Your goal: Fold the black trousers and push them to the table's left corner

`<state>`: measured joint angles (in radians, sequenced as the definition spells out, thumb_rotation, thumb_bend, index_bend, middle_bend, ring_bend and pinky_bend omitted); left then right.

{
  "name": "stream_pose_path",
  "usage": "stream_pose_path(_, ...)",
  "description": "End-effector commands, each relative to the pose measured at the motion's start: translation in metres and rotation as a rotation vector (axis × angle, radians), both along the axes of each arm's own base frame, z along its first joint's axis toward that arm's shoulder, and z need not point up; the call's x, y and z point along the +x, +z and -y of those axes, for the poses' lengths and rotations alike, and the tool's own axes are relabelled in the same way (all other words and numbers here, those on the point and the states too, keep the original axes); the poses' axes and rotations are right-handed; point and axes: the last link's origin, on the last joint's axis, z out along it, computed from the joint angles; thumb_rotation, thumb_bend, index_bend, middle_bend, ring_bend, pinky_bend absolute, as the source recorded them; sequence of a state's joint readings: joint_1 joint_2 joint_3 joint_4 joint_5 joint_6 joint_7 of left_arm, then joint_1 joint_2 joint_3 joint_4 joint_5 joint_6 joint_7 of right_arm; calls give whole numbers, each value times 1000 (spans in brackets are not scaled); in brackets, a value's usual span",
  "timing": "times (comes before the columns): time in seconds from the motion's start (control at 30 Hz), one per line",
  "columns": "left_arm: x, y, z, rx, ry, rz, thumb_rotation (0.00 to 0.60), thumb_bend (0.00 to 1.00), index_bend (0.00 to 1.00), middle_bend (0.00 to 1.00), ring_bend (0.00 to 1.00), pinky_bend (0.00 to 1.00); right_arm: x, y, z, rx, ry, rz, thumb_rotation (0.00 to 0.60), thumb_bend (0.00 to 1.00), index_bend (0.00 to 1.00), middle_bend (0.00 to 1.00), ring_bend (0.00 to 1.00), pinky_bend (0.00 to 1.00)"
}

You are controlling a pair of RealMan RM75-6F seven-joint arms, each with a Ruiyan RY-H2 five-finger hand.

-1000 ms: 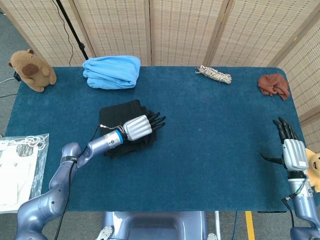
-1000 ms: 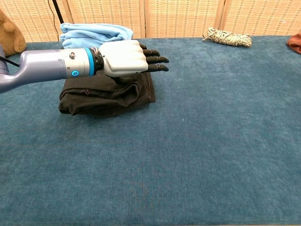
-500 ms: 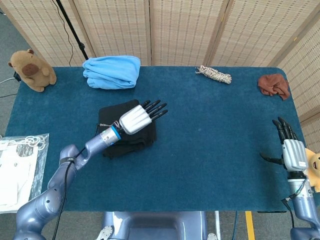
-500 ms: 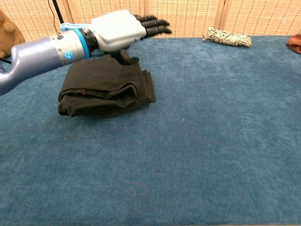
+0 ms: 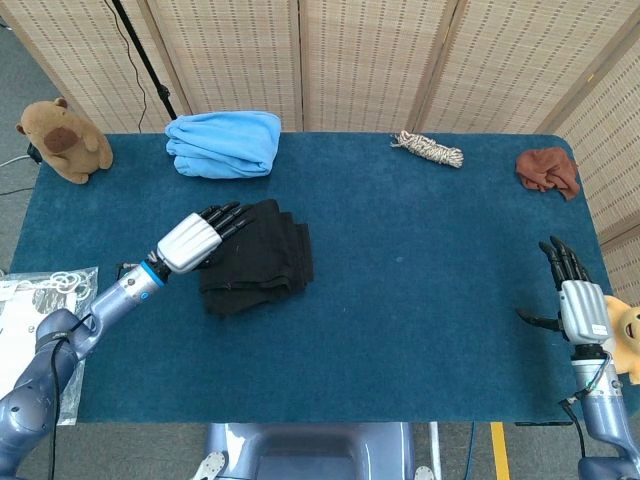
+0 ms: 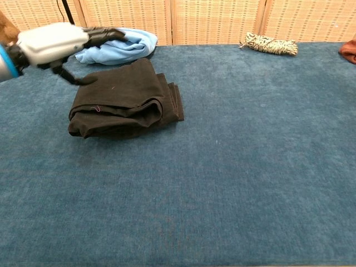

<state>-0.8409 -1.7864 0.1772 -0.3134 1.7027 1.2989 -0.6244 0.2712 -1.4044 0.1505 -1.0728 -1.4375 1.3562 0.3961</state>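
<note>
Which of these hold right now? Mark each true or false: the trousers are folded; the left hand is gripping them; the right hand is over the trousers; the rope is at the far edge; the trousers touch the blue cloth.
1. The black trousers lie folded in a stack. True.
2. The left hand grips the trousers. False: its fingers are spread at their left edge, holding nothing.
3. The right hand is over the trousers. False: it is near the table's right edge, open and empty.
4. The rope lies at the far edge. True.
5. The trousers touch the blue cloth. False: bare table separates them in the head view.
</note>
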Motion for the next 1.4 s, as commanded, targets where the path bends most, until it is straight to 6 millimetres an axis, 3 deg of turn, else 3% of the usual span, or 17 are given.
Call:
stream_pose_path(0.03, -17, -1, 7, -22, 43, -30, 600, 365, 1, 0, 78, 234, 0, -2, 1, 6, 0, -4, 600, 0, 10, 0, 0, 153)
stream_pose_path(0.33, -24, -23, 11, -66, 99, -53, 600, 365, 37, 0, 80, 234, 1, -3, 2, 9, 0, -9, 600, 0, 9, 0, 0, 153)
stream_pose_path(0.6, -10, -51, 10, -89, 91, -90, 600, 365, 53, 0, 83, 234, -1, -2, 2, 4, -4, -7, 600, 0, 9, 0, 0, 153)
stream_pose_path(0.77, -8, -56, 11, -87, 76, -107, 600, 365, 54, 0, 83, 234, -2, -1, 1, 2, -8, -6, 600, 0, 9, 0, 0, 153)
stream_pose_path(1.03, -12, -29, 11, -45, 40, -43, 600, 354, 55, 0, 83, 234, -1, -1, 0, 2, -5, -2, 600, 0, 8, 0, 0, 153)
stream_pose_path(1.07, -16, -22, 13, -44, 34, -37, 600, 332, 55, 0, 82, 234, -1, -1, 0, 3, -3, -2, 600, 0, 8, 0, 0, 153)
stream_pose_path(1.2, -33, 1, 20, -41, 27, -39, 600, 88, 46, 0, 76, 234, 1, -2, -1, 6, 2, -4, 600, 0, 8, 0, 0, 153)
stream_pose_path(1.4, -59, 30, 29, -45, 49, -65, 600, 51, 37, 0, 76, 234, 3, -5, -1, 12, 7, -9, 600, 0, 8, 0, 0, 153)
